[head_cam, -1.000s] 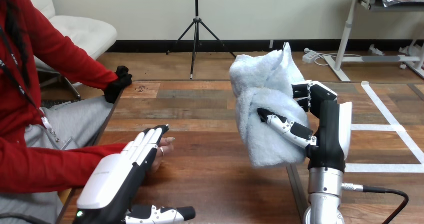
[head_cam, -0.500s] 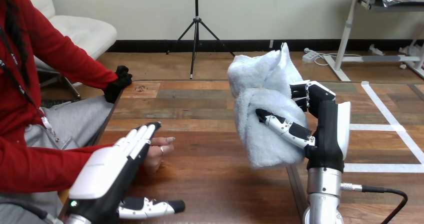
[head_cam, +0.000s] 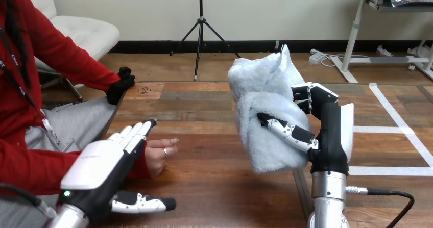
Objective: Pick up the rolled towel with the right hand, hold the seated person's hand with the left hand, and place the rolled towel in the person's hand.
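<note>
While it's held, rolled towel (head_cam: 260, 93) — pale-blue, fluffy

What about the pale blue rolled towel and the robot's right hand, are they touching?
Touching. The head view shows the right hand with its thumb across the pale blue rolled towel and fingers curled round its far edge.

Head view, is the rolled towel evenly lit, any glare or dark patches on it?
Head view: the rolled towel is evenly lit, no glare, soft shade only in its folds; fingers of the right hand curl round it, covering some of its right side.
</note>
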